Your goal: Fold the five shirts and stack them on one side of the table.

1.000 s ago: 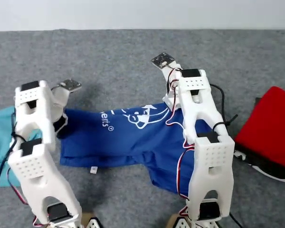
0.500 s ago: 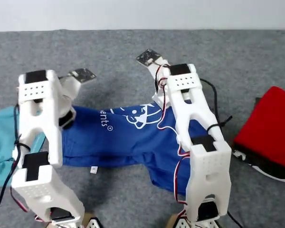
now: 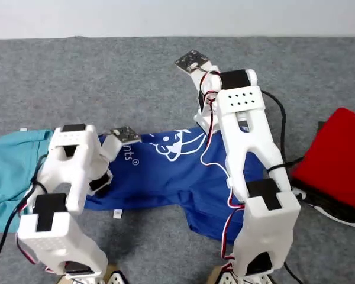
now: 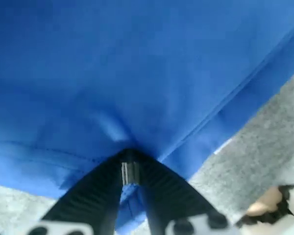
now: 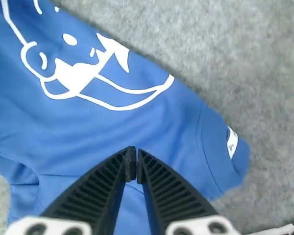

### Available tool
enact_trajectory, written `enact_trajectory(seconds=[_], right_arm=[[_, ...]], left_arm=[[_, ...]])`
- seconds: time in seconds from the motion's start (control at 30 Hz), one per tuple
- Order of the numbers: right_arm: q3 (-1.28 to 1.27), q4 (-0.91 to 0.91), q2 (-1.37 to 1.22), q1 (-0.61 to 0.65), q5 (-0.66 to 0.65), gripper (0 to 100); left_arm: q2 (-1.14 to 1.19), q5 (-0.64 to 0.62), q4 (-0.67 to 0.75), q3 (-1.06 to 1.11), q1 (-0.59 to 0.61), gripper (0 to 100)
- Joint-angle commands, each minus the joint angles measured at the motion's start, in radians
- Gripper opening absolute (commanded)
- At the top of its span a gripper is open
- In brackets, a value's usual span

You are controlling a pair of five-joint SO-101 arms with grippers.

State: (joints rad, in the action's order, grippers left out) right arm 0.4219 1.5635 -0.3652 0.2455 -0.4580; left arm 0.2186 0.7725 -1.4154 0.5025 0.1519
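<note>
A blue shirt [image 3: 165,171] with a white print lies spread across the middle of the grey table. My left arm [image 3: 77,160] is bent low over the shirt's left end. In the left wrist view, my left gripper [image 4: 131,169] is shut on a puckered fold of the blue shirt [image 4: 137,73] near its hem. My right arm [image 3: 239,112] stands over the shirt's far right part. The right gripper [image 5: 131,164] is shut, its tips raised over the flat blue shirt [image 5: 112,132] beside the print and a sleeve; no fabric shows between them.
A teal shirt [image 3: 12,171] lies crumpled at the table's left edge, next to the left arm. A folded red shirt [image 3: 337,154] sits at the right edge on top of a black and white garment [image 3: 325,207]. Grey table [image 3: 106,71] stretches behind the arms.
My left arm has swung from the shirt's far left end toward the front and right; the shirt lies about where it was. The right arm rose and shifted a little; more teal shirt shows.
</note>
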Motion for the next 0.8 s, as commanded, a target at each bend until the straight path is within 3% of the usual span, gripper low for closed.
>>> enact_trajectory(seconds=[0.0, 0.2, 0.6, 0.77], right_arm=[[0.052, 0.015, 0.076, -0.027, 0.011, 1.0], [0.051, 0.027, 0.084, -0.027, 0.011, 1.0], [0.052, 0.058, 0.105, -0.024, 0.012, 1.0], [0.052, 0.159, 0.150, -0.024, 0.012, 1.0]], left_arm=[[-0.008, 0.072, -0.069, 0.074, 0.003, 1], [-0.038, 0.089, -0.153, 0.038, 0.049, 1], [-0.437, 0.086, -0.216, -0.079, 0.074, 1], [-0.580, -0.032, -0.210, -0.074, 0.066, 1]])
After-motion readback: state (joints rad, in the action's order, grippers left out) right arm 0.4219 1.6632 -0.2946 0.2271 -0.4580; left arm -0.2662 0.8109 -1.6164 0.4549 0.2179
